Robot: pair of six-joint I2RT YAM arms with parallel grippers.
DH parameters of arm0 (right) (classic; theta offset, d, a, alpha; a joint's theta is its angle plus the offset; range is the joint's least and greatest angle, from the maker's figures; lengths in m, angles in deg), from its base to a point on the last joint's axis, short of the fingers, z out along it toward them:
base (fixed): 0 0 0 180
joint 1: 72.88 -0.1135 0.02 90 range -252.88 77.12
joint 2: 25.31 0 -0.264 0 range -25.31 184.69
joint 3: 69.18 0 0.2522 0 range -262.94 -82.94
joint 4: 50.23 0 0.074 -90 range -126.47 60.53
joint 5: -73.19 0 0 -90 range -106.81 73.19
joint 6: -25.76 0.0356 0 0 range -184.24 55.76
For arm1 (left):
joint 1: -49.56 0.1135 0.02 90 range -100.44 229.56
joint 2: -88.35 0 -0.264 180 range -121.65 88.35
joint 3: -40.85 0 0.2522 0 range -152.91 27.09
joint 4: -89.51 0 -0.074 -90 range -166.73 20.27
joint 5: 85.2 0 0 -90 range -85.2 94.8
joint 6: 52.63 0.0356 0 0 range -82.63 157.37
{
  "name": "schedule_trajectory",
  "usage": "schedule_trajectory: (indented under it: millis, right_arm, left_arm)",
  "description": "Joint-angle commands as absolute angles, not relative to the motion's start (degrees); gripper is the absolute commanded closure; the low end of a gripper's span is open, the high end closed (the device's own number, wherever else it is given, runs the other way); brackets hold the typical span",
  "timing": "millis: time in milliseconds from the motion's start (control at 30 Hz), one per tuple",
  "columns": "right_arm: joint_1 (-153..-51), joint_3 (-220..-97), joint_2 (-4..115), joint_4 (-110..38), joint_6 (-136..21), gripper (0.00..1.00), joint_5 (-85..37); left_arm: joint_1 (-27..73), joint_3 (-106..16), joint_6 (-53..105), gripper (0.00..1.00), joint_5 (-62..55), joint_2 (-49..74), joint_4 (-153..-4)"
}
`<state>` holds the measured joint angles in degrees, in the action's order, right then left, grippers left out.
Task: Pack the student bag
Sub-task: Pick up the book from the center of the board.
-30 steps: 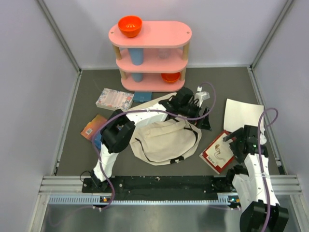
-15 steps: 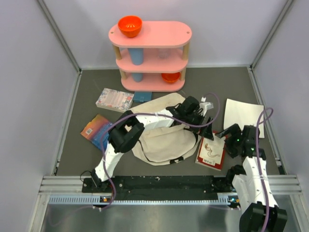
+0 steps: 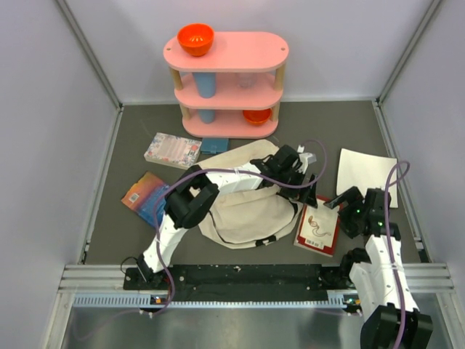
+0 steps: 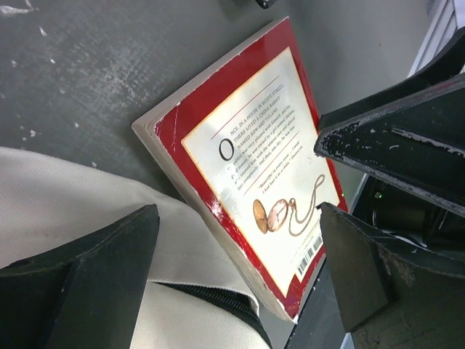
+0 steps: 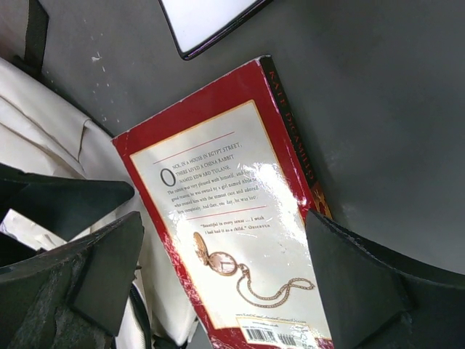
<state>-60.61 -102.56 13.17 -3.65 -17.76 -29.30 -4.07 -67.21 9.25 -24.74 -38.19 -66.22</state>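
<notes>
The cream student bag [image 3: 247, 211] lies flat in the middle of the table, its black zipper [image 4: 211, 302] showing in the left wrist view. A red book [image 3: 318, 227] with a pocket-watch picture on its back cover lies against the bag's right edge. My left gripper [image 3: 311, 193] reaches across the bag and hangs open over the bag's edge and the book's far left corner. My right gripper [image 3: 346, 206] stands open above the book [image 5: 232, 225], one finger on each side of it. The bag [image 5: 43, 123] lies just left of the book.
A flat white sheet [image 3: 365, 171] lies right of the book. A pink three-tier shelf [image 3: 227, 83] at the back holds an orange bowl [image 3: 195, 38] and a blue cup [image 3: 206, 84]. A floral notebook [image 3: 172, 149] and a colourful book [image 3: 143, 195] lie to the left.
The red book has slid left and now lies against the bag, with my right gripper holding still over it. My left gripper has come down at the bag's right edge.
</notes>
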Motion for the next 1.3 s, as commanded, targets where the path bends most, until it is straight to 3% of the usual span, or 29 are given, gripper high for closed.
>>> schedule_trajectory:
  millis: [0, 267, 467, 567, 867, 1100, 1267]
  right_arm:
    - [-60.66, -103.68, 14.77, -0.79, -19.59, 0.07, -25.96]
    - [-60.58, -102.98, 15.65, -1.05, -18.19, 0.07, -24.46]
    - [-60.58, -102.01, 17.05, -2.54, -17.48, 0.22, -25.51]
    - [-60.66, -101.84, 17.66, -3.16, -17.57, 0.23, -25.78]
    - [-60.58, -106.31, 16.09, 3.07, -17.74, 0.12, -18.66]
    - [-60.58, -107.64, 10.99, 4.40, -16.78, 0.10, -13.22]
    - [-60.58, -105.10, 14.76, 2.74, -15.90, 0.13, -16.19]
  left_arm:
    - [-3.97, -70.29, 6.43, 0.04, -30.16, -40.23, -69.78]
    - [-4.06, -75.39, 5.02, 0.05, -34.65, -44.79, -69.43]
    - [-4.14, -73.29, 4.41, 0.13, -35.98, -44.72, -69.78]
    - [-4.14, -71.70, 3.71, 0.19, -36.07, -43.75, -71.10]
    - [-3.79, -70.47, 3.79, 0.19, -34.22, -42.96, -70.93]
    - [-3.00, -70.47, 4.49, 0.20, -33.78, -42.43, -70.22]
    - [-3.00, -70.47, 4.41, 0.21, -34.75, -41.99, -70.22]
